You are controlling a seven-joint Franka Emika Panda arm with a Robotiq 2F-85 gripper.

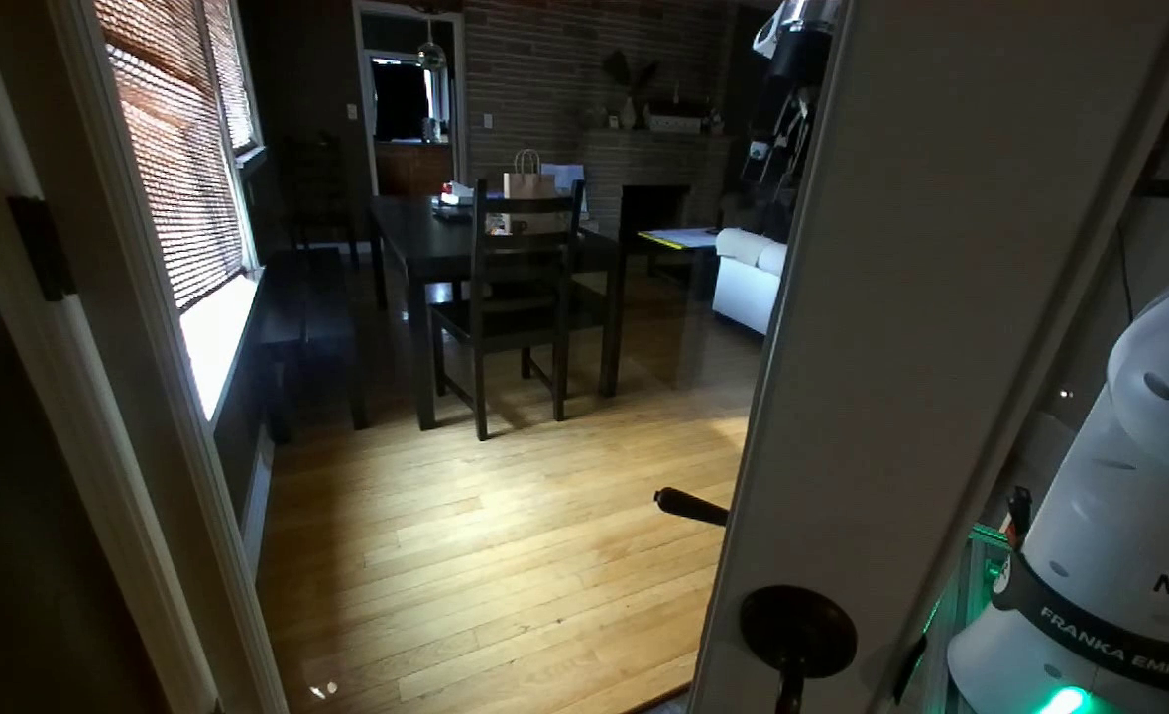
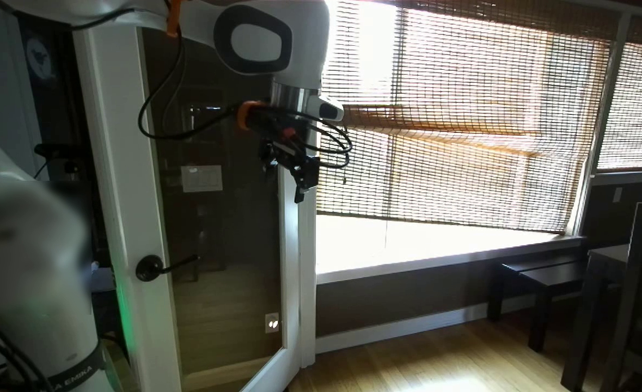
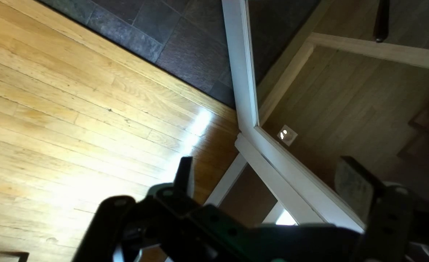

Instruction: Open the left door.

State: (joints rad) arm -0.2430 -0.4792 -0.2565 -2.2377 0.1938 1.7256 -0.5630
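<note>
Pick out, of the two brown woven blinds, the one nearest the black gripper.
Nearest the gripper is the wide brown woven blind, with a darker band across its middle in an exterior view; the far woven blind hangs beyond the white post.

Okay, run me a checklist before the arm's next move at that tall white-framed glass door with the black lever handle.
1. Tall white-framed glass door ajar: ok. It stands angled to the line where pale wood floor meets dark tiles.
2. Black two-fingered claw empty: ok. Open, nothing in it.
3. Claw on the black lever handle, if pulling further: not ok. The two are apart.
4. Claw clear of the door: cannot tell. They overlap in an exterior view.
5. Black cable loops beside the claw tucked in: not ok. They stick out and might snag.
</note>
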